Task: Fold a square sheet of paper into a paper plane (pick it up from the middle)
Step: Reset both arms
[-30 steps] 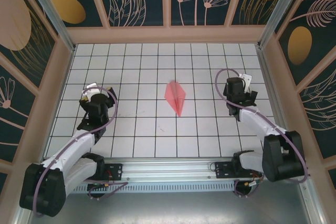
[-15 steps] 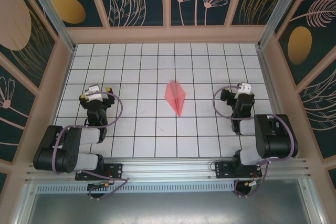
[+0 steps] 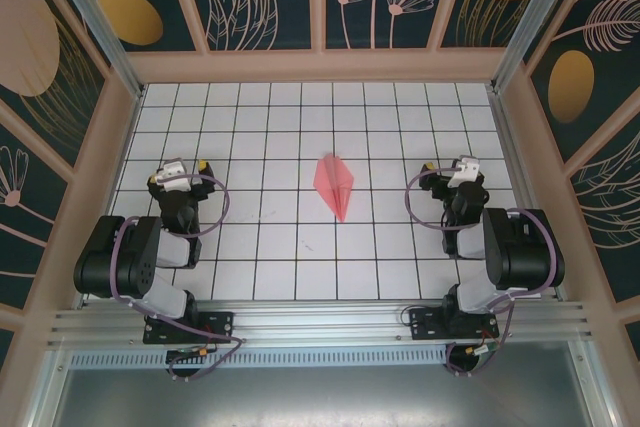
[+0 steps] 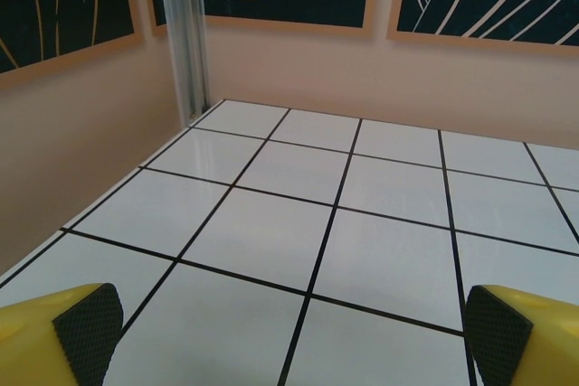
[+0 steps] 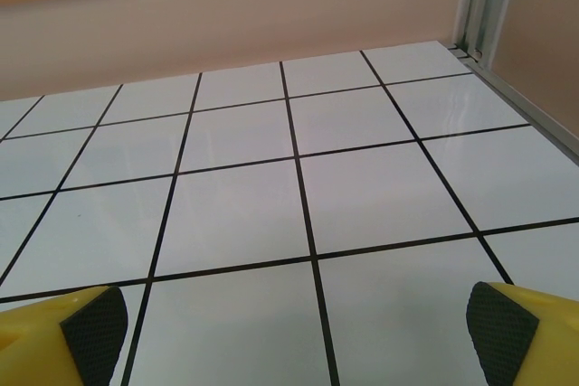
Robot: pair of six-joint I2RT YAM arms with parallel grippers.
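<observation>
The square sheet of paper lies folded into a salmon-pink paper plane [image 3: 336, 185], a narrow dart on the white grid table [image 3: 300, 247] at the centre, its nose pointing toward the near edge. My left gripper [image 3: 180, 171] hovers about four tiles to the plane's left, and my right gripper [image 3: 452, 172] about three tiles to its right. Both are well apart from the plane. In the left wrist view the left gripper [image 4: 294, 336] is open, its black pads [image 4: 88, 330] wide apart over bare tiles. The right gripper [image 5: 298, 336] is open too, with nothing between its pads [image 5: 95, 330].
Peach walls with dark floral panels enclose the table on three sides. A metal post [image 4: 185, 33] stands in the far left corner and another [image 5: 484, 2] in the far right. The arm bases sit on a rail [image 3: 320, 325] at the near edge.
Both arms have folded back over their bases, keeping the open grippers about as far from the front as before. The paper plane has not moved.
</observation>
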